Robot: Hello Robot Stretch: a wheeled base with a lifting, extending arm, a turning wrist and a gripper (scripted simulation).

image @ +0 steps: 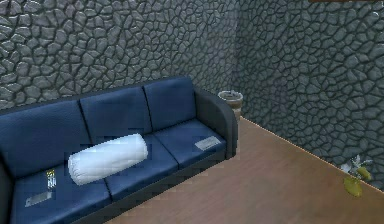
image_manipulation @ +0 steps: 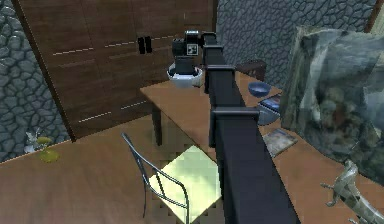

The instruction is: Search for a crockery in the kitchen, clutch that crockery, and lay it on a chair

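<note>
A white bowl [image_manipulation: 185, 77] hangs at the far end of my gripper [image_manipulation: 184, 60], so the gripper holds it. The bowl is a little above the far end of a brown wooden table [image_manipulation: 185, 115]. The dark arm bar [image_manipulation: 235, 140] runs up the arm side view across the table. A metal-framed chair [image_manipulation: 185, 175] with a pale yellow seat stands at the table's near side, low in the arm side view and left of the arm bar.
On the table lie a blue bowl [image_manipulation: 259, 90], a dark pot [image_manipulation: 251, 68], a flat grey book [image_manipulation: 278, 144] and a lizard figure [image_manipulation: 345, 186]. The forward view has a blue sofa [image: 110, 125] with a white pillow [image: 107, 158], a bin [image: 231, 98] and stone walls.
</note>
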